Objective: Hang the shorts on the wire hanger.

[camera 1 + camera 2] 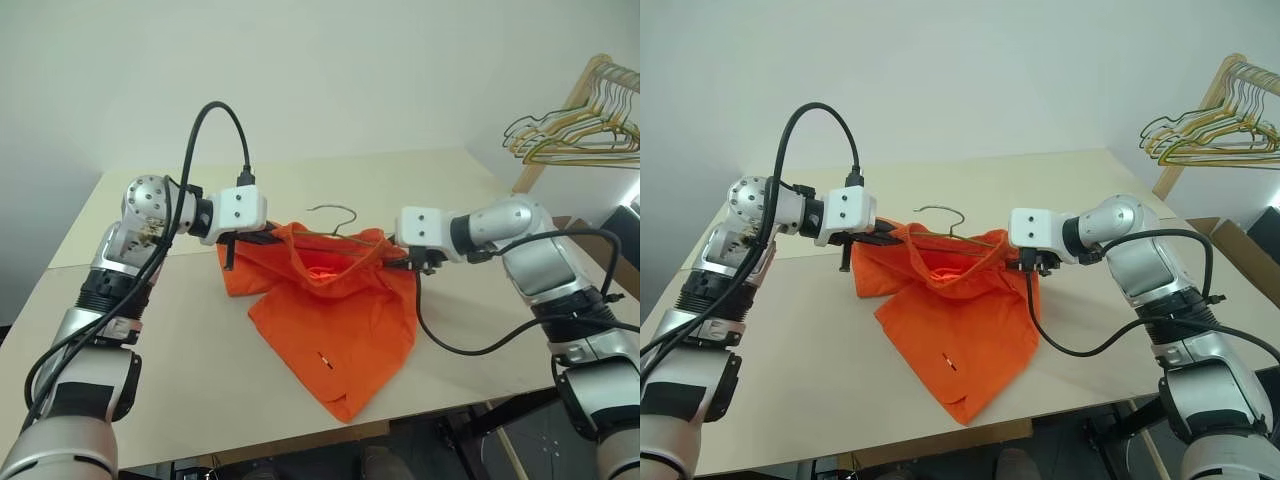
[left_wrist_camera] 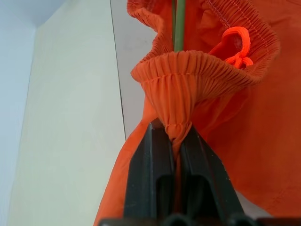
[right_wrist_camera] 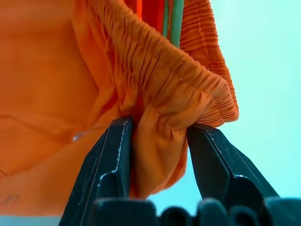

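- Here, bright orange cloth shorts (image 1: pixel 330 330) are lifted at the gathered waistband, legs draping onto the pale beige counter (image 1: pixel 200 350).
- Inside the open waistband lies a thin grey-green wire hanger (image 1: pixel 335 222); its hook rises above the cloth.
- Left tool (image 2: pixel 175 141): fingers pressed tight together, pinching a bunch of waistband.
- Right tool (image 3: pixel 157 141): fingers parted about halfway, with a fold of waistband between them.
- Bare counter surrounds the shorts; one leg tip nears the front edge.
- A wooden rack of yellow and green hangers (image 1: pixel 585 125) stands beyond the right corner.
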Motion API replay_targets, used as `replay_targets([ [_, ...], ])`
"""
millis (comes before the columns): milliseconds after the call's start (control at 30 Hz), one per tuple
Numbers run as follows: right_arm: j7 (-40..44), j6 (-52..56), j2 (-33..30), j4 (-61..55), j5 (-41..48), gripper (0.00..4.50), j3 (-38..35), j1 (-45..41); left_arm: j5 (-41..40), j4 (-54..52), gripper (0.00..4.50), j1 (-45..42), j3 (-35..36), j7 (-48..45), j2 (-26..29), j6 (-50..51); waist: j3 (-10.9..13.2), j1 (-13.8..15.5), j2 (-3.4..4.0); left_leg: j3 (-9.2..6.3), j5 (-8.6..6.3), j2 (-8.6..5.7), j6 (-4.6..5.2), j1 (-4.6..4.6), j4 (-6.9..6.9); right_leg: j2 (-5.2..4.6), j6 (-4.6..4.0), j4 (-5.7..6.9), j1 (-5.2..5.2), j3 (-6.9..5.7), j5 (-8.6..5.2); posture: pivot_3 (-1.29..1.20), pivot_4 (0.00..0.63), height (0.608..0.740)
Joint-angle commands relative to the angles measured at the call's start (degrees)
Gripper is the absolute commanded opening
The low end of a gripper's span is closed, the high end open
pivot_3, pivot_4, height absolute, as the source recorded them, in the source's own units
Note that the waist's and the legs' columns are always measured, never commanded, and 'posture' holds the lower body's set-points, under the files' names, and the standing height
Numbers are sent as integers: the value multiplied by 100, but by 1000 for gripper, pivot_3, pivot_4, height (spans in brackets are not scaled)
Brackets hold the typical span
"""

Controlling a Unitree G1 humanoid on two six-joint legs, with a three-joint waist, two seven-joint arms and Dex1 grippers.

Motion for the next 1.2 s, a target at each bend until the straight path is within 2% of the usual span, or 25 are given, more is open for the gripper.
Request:
replay_targets([
  [33,33,538,-73,-381,299,2184,-402,-187,-207,-229,0,-188,193,49,-19,-5,0,10,0,0,0,0,0,0,0,0,0,0,0,-1,0,-66,0,740],
  [233,365,1367,-389,-973,891,2184,-779,-271,-472,-115,0,-401,397,164,-112,-9,0,6,0,-2,0,0,0,-2,0,-1,0,-2,0,-2,0,-85,0,740],
  [400,469,1686,-552,-1100,1028,2184,-699,-362,-701,-77,0,-520,539,197,-236,24,0,-9,1,-1,0,0,1,1,1,0,0,-2,2,0,0,-92,0,740],
  [667,508,2061,-562,-995,1217,2184,-696,-519,-553,-87,0,-356,435,122,-156,-195,0,-47,1,1,-1,-1,1,0,-1,-1,0,-1,0,2,0,-90,0,740],
  [767,554,1979,-620,-916,1170,1569,-620,-537,-641,-130,0,-325,477,111,-179,-171,0,-55,1,0,-1,-1,1,0,1,-1,0,-1,0,1,0,-86,0,740],
  [933,530,1918,-630,-779,1101,22,-533,-521,-646,-119,0,-236,468,26,-119,-249,0,-71,1,0,-1,-1,1,0,-1,-1,0,-1,-1,2,0,-78,0,740],
  [1100,470,1829,-609,-749,1077,9,-512,-477,-720,-28,0,-197,547,64,-115,-182,0,-84,1,0,-1,0,1,0,0,-1,0,0,0,2,0,-68,0,740],
  [1200,419,1843,-601,-766,1138,0,-576,-433,-783,273,798,-149,655,54,-79,-338,0,-92,1,0,-1,0,1,0,0,-1,0,0,0,2,0,-68,0,740],
])
